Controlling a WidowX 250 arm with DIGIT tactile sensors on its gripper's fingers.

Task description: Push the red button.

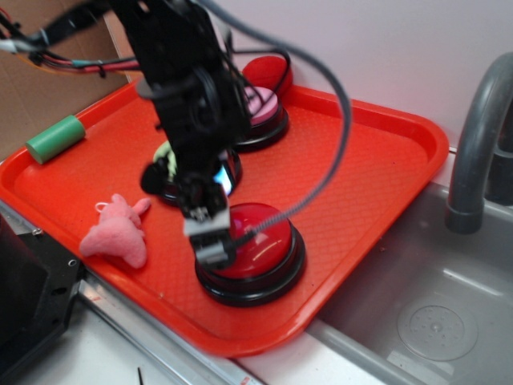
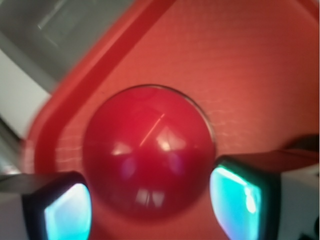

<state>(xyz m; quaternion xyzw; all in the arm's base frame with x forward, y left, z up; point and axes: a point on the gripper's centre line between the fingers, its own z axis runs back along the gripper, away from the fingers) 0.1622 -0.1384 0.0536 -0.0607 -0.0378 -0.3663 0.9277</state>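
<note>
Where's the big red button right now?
In the exterior view the red button sits near the front edge of the orange tray, right of the pink plush toy, with the end effector over it.

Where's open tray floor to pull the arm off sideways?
Bare floor lies on the sink side of the tray, right of the red button. Crowded left: pink plush, green cylinder, two more buttons behind the gripper.
</note>
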